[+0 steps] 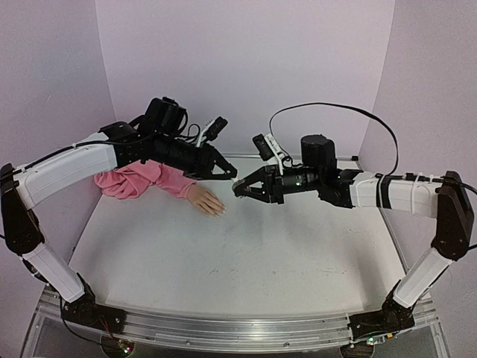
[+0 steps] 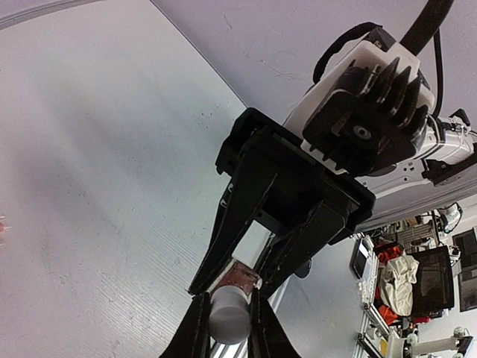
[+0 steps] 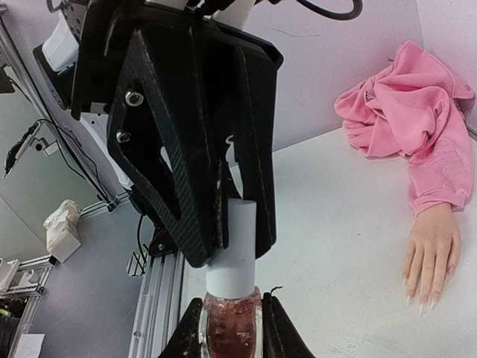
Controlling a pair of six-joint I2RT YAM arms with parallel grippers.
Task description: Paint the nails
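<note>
Above the table's middle my two grippers meet tip to tip. My right gripper (image 3: 231, 322) is shut on the glass body of the pinkish polish bottle (image 3: 231, 339). My left gripper (image 2: 227, 319) is shut on the bottle's white cap (image 3: 237, 250). In the left wrist view the cap (image 2: 227, 313) sits between my fingers, with the reddish glass (image 2: 240, 280) behind it. The mannequin hand (image 1: 206, 201) lies flat on the table, left of the grippers and below them. Its pale nails (image 3: 419, 304) point toward the table's front, and nothing touches them.
A bunched pink sleeve (image 1: 138, 179) runs from the hand toward the back left corner. The white table (image 1: 246, 261) ends in an aluminium rail (image 1: 223, 328) at the front. Purple walls close the back and sides. A black cable (image 1: 335, 108) arches over the right arm.
</note>
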